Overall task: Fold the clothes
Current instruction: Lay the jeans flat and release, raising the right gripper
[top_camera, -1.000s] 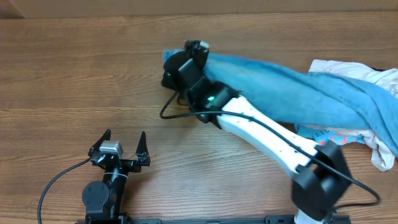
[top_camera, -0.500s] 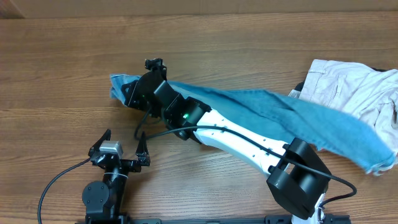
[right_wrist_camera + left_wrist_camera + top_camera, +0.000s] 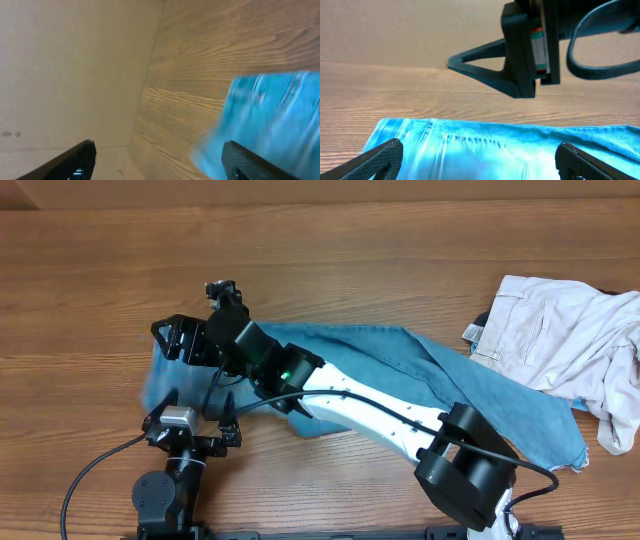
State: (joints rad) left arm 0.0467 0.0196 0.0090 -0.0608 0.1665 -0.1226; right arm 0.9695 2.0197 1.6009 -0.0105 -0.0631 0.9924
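The light blue jeans (image 3: 400, 355) lie stretched across the table from lower right to left. Their left end is blurred, just in front of my left gripper (image 3: 200, 396). That gripper stands open near the front edge, and the left wrist view shows the jeans (image 3: 485, 150) filling the space beyond its spread fingers (image 3: 380, 157). My right gripper (image 3: 180, 340) hangs open above the jeans' left end with nothing between its fingers. In the right wrist view the denim (image 3: 275, 110) shows blurred to the right of the right gripper (image 3: 160, 160). The left wrist view also catches the right gripper (image 3: 520, 50) hovering over the cloth.
A heap of beige trousers (image 3: 560, 330) lies at the far right, and the jeans' other end lies in front of it. The white right arm (image 3: 380, 405) crosses over the jeans diagonally. Bare wooden table (image 3: 100, 260) shows at the back and left.
The right gripper pulled the jeans leftwards across the table, then opened and let go. The jeans' left end has dropped in front of the left gripper, which has not moved.
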